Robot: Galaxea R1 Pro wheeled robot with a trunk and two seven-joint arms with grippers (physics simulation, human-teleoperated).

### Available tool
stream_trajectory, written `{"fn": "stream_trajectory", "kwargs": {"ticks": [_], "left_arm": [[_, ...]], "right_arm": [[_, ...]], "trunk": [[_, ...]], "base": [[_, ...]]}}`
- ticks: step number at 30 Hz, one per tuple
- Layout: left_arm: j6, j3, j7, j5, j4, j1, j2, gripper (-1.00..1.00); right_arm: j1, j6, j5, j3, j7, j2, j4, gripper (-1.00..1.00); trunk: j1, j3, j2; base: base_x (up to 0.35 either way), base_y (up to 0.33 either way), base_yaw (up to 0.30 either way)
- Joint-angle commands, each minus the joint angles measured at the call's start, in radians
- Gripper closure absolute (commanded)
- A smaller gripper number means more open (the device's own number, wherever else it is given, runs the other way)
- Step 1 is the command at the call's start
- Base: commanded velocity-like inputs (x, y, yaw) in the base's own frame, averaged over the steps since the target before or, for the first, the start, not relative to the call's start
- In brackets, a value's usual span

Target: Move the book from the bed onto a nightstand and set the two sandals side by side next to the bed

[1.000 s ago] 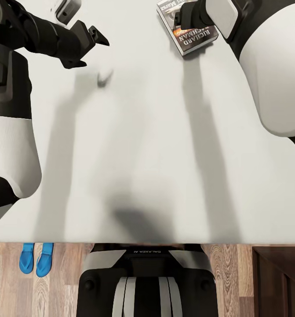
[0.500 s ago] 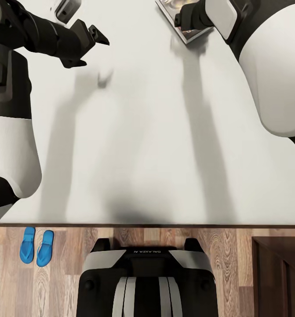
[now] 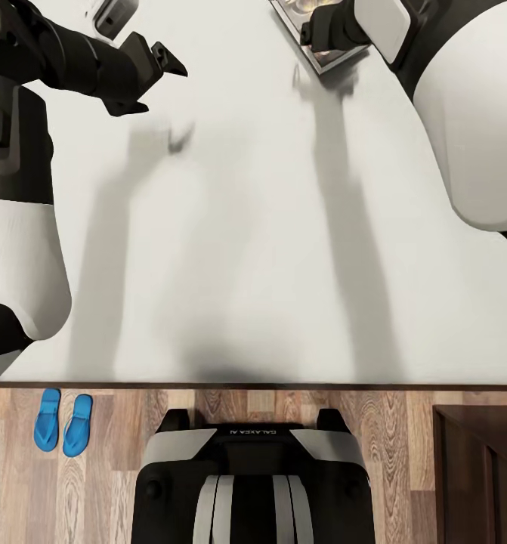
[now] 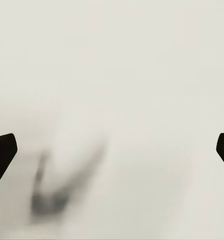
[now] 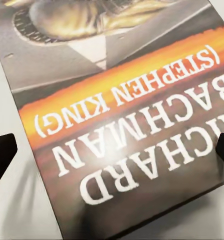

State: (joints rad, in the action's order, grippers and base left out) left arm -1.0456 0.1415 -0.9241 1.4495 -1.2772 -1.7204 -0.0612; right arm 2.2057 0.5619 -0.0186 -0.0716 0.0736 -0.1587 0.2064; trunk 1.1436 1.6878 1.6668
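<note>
The book (image 3: 333, 60) lies flat on the bed's grey mattress (image 3: 245, 227), at the top edge of the head view, right of centre. My right gripper (image 3: 311, 35) hovers over it and hides most of its cover. In the right wrist view the book's cover (image 5: 122, 110) with orange-white lettering spreads between the two dark fingertips (image 5: 1, 155); the right gripper (image 5: 112, 155) is open. My left gripper (image 3: 166, 92) hangs open over bare mattress, with nothing between its fingertips (image 4: 1, 155). Two blue sandals (image 3: 47, 419) (image 3: 77, 425) lie side by side on the wood floor beside the bed's near edge.
The dark brown nightstand (image 3: 480, 476) stands on the floor at the lower right, next to the bed. My own base (image 3: 253, 483) is on the plank floor (image 3: 117, 468) right before the bed's dark frame edge (image 3: 245, 386).
The whole view has shifted: the bed's near edge sits higher in the picture and more floor shows. The right gripper now covers more of the book. The left arm keeps its pose.
</note>
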Motion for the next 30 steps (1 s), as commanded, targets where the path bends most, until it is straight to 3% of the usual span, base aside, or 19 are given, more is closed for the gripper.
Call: {"fn": "stream_trajectory", "kwargs": {"ticks": [1,8,14,30], "left_arm": [[-0.001,0.002,-0.01,0.009,-0.001,-0.001,-0.001,-1.0],[-0.001,0.004,-0.009,0.009,-0.002,-0.001,-0.002,-1.0],[-0.001,0.004,-0.009,0.009,-0.003,-0.001,-0.001,-1.0],[-0.001,0.005,-0.009,0.009,-0.004,0.001,-0.005,-1.0]], "right_arm": [[0.003,0.009,-0.006,-0.005,0.003,0.0,0.001,-1.0],[0.056,0.035,-0.011,-0.005,0.003,0.002,0.003,-1.0],[0.067,0.038,-0.011,-0.005,0.003,0.002,0.004,-1.0],[0.06,0.023,-0.004,-0.015,0.004,0.0,0.004,-1.0]], "trunk": [[0.0,0.0,0.0],[0.0,0.0,0.0],[0.0,0.0,0.0],[0.0,0.0,0.0]], "base": [[0.11,0.0,0.0],[0.233,0.0,0.0],[0.252,0.0,0.0],[0.031,0.0,0.0]]}}
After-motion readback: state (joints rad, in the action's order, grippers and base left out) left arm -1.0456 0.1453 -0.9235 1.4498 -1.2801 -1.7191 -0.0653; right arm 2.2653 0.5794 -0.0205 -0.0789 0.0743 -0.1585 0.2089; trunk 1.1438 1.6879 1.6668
